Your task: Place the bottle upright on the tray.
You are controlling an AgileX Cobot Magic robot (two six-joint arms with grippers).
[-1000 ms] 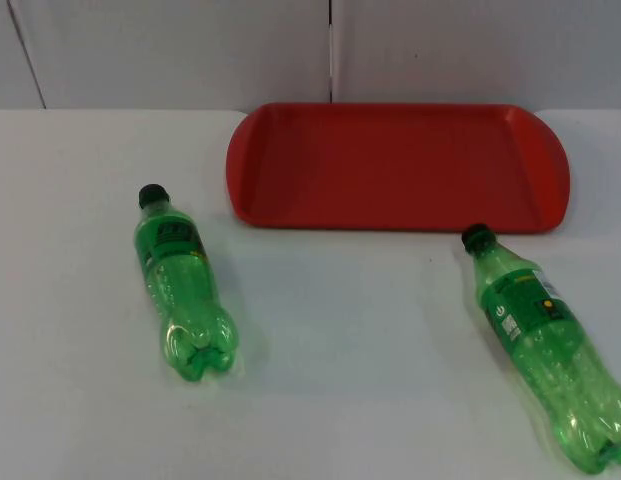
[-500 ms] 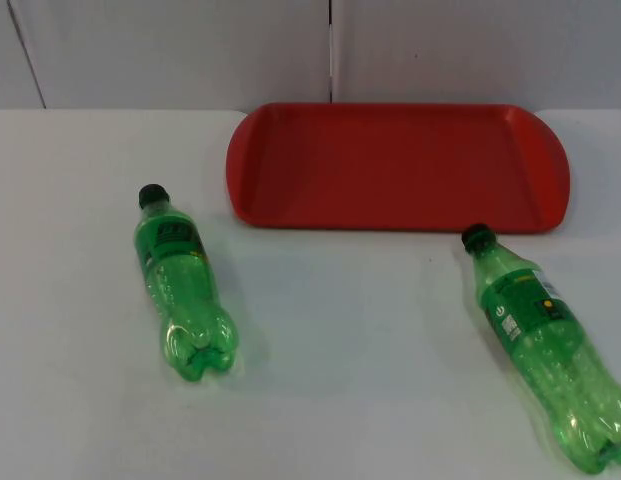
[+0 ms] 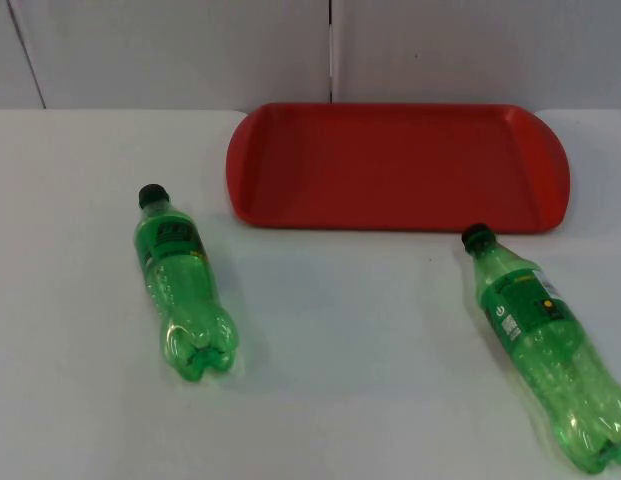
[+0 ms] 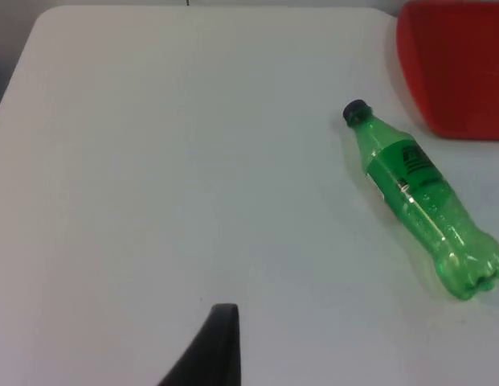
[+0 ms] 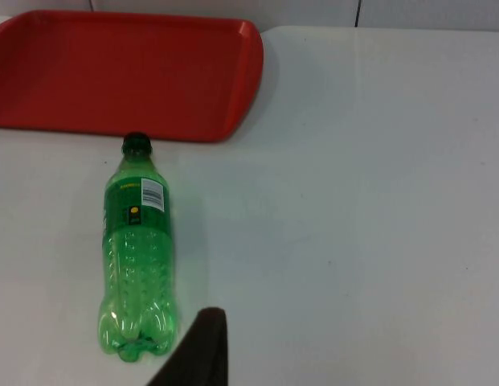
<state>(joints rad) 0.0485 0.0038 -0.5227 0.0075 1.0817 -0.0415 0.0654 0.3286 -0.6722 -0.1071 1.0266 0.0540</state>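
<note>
I found the table (image 3: 320, 350) bearing a bare red tray (image 3: 390, 165) at the wall side. Both bottles lay flat off it: right bottle (image 3: 545, 345) just beside its corner, left bottle (image 3: 180, 285) further off. Nothing was placed; all work remained. I could not tell either gripper's state.

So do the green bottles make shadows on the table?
Top view: soft grey shadows beside the left bottle and the right bottle. Right wrist view: a faint one beside its bottle. Left wrist view: hardly any.
</note>
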